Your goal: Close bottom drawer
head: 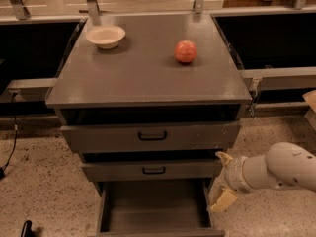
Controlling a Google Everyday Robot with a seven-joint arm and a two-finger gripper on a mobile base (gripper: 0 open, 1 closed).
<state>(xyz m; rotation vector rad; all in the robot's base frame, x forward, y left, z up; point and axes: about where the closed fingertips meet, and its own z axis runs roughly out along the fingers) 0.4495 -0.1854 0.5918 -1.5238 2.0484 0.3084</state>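
The bottom drawer point(155, 206) of the grey-brown cabinet is pulled far out, its deep plain box open to view. Its front panel and handle are cut off by the lower edge of the view. My gripper point(223, 179) is at the end of the white arm, just right of the open drawer's right wall, beside the cabinet's lower right corner. One cream fingertip point(223, 157) points up by the middle drawer's right end and the other point(223, 200) hangs lower. The fingers are spread apart and hold nothing.
The middle drawer point(153, 170) and top drawer point(152, 136), each with a black handle, stand slightly out. A cream bowl point(105, 35) and a red apple point(185, 52) sit on the cabinet top point(143, 73). Speckled floor lies on both sides. A black cable point(11, 147) runs at the left.
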